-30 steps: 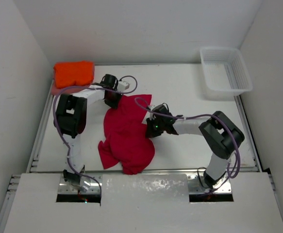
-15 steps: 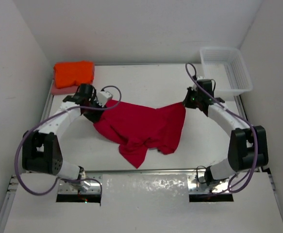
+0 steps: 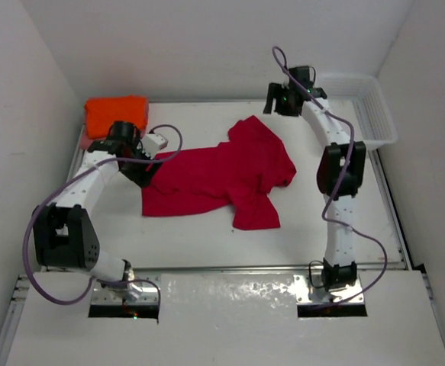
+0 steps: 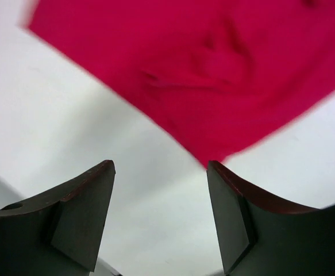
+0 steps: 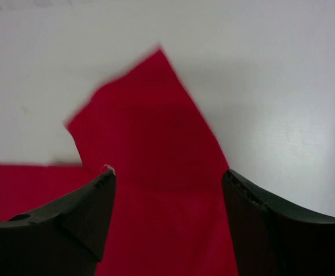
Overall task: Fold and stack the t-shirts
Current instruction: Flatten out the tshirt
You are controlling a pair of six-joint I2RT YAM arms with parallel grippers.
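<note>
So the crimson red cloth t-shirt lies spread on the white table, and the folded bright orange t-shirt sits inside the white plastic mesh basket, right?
The crimson red cloth t-shirt does lie spread on the white table, but the folded bright orange t-shirt sits at the table's far left corner, outside the white plastic mesh basket at far right. The top external view shows this.

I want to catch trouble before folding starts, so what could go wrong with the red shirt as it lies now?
The red t-shirt lies rumpled, with layers overlapping, so a fold from here may come out lopsided. The open left gripper sits near the folded orange t-shirt; a wide swing might disturb it.
</note>
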